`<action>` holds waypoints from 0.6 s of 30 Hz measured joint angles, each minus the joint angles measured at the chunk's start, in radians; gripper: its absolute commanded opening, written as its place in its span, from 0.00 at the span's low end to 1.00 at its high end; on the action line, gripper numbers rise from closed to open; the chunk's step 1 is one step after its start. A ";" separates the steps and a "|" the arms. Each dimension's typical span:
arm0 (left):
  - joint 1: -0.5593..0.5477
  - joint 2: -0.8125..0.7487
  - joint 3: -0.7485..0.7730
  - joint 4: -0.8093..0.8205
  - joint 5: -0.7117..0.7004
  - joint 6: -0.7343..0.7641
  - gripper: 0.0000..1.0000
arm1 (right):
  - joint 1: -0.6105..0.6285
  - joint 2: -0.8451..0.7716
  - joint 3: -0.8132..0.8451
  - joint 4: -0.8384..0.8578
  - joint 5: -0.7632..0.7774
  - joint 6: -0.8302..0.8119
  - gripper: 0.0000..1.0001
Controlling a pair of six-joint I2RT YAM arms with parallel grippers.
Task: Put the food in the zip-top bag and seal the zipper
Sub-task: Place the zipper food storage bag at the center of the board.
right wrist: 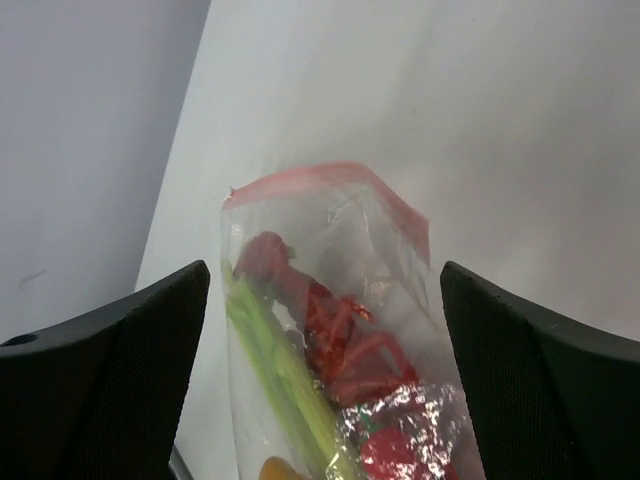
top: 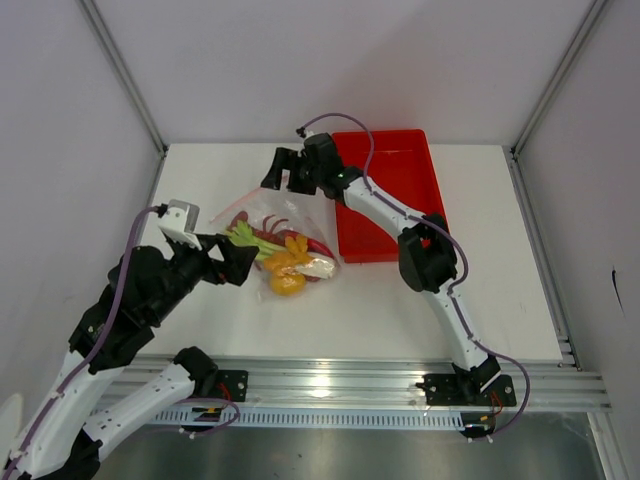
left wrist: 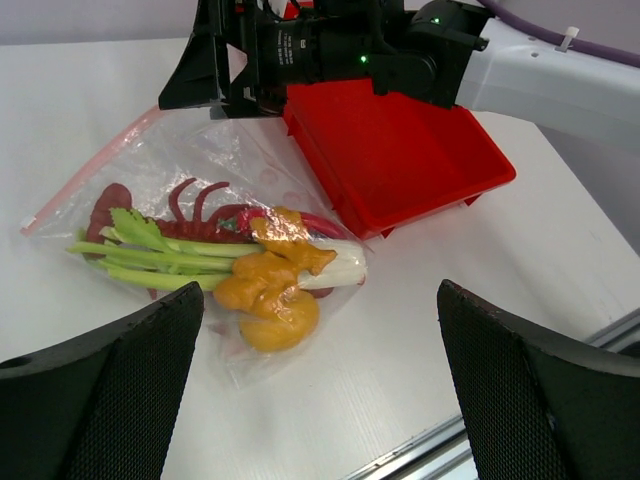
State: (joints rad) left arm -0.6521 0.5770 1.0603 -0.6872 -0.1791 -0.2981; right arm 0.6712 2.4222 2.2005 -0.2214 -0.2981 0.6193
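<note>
Logging items as I am seeing them on the white table (top: 450, 290).

Item one: the clear, floppy zip-top bag with pale pink dots (left wrist: 190, 150) is lying flat on the table, left of centre in the overhead view. Its thin pinkish zipper strip (left wrist: 90, 170) is running along the end nearest the far left corner. I cannot tell whether that strip is pressed shut along its whole length.

Item two: the toy food is sitting inside the bag. The long red plastic lobster (left wrist: 200, 212) is lying lengthwise. The green-and-white leek-like stalk (left wrist: 180, 255) is resting alongside and partly over it. The small yellow-orange pieces (left wrist: 270, 295) are bunching at the end away from the zipper.

Item three: the red rectangular plastic tray (top: 390, 200) is sitting just beside the bag, on its right.

Item four: the left gripper (top: 240, 262) is hovering at the bag's left side, by the stalk's leafy tip, jaws spread wide and gripping nothing.

Item five: the right gripper (top: 288, 175) is hanging over the bag's far edge, next to the tray's far left corner. Its jaws are also standing wide apart, with nothing between them.
</note>
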 measured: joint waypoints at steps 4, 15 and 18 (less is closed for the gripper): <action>0.000 0.000 -0.011 0.010 0.022 -0.024 0.99 | -0.003 -0.075 -0.056 -0.076 0.071 -0.050 0.99; 0.000 0.019 -0.083 0.089 0.163 -0.138 0.99 | -0.006 -0.719 -0.558 -0.330 0.495 -0.195 0.99; 0.000 0.023 -0.146 0.139 0.225 -0.188 1.00 | -0.011 -0.886 -0.773 -0.355 0.544 -0.196 0.99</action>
State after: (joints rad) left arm -0.6521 0.6003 0.9146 -0.5480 0.0456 -0.4862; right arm 0.6598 1.5364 1.4273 -0.5762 0.2459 0.4229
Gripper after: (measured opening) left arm 0.994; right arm 0.993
